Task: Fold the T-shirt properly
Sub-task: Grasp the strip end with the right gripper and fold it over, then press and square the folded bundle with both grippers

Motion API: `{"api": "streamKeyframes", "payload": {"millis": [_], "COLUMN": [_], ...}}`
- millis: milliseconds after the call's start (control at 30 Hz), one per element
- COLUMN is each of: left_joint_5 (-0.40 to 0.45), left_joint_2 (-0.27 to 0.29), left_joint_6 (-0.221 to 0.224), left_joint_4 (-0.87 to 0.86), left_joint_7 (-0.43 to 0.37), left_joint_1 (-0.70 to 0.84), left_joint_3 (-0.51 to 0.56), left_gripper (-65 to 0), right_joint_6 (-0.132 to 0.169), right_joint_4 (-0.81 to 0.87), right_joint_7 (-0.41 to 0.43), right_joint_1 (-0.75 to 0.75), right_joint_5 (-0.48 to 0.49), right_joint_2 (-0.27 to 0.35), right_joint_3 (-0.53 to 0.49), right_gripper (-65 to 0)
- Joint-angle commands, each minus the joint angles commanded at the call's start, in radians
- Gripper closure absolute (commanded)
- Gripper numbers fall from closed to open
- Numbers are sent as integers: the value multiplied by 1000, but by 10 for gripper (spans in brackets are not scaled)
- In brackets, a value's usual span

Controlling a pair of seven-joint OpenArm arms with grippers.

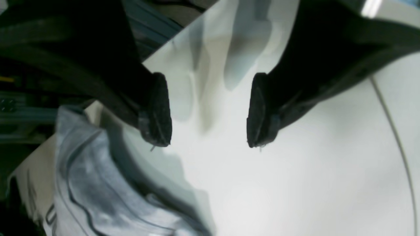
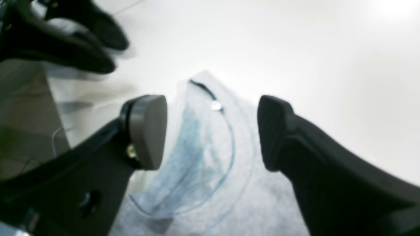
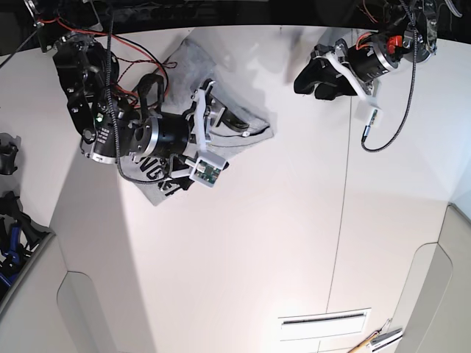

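The grey T-shirt (image 3: 158, 176) lies bunched at the table's far left, with black letters showing at its near edge. My right gripper (image 3: 221, 132) hangs open just above it. In the right wrist view the right gripper (image 2: 211, 134) has its jaws wide apart, and the shirt's ribbed neck (image 2: 210, 147) lies between and below them. My left gripper (image 3: 313, 79) is over bare table to the right of the shirt. In the left wrist view the left gripper (image 1: 208, 137) is open and empty, with the shirt (image 1: 98, 190) at the lower left.
The white table (image 3: 257, 243) has a seam (image 3: 342, 220) running front to back. A cable (image 3: 390, 125) hangs from the left arm. A slot (image 3: 324, 320) and a tool (image 3: 375, 340) sit near the front edge. Dark gear (image 3: 11, 213) stands off the left side.
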Motion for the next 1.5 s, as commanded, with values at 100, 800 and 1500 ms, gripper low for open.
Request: {"api": "streamKeyframes", "payload": {"millis": [100,800,1500], "left_joint_5": [-44,524,594], "left_joint_2": [0,179,127], "left_joint_6": [0,141,260], "left_joint_4": [106,-158,-274], "left_joint_7": [2,-178,-178], "left_joint_1": [3,-166,-452], "left_joint_3": [7,588,220], "left_gripper": [-119,0,0], "right_joint_6": [-42,31,53], "right_joint_4": [0,-554,-263], "right_joint_7": [32,182,33], "right_joint_1": [2,-1,-363], "right_joint_5": [-43,35,343], "right_joint_2": [0,6,-162], "right_joint_3": [85,441,444], "right_gripper": [-343,0,0]}}
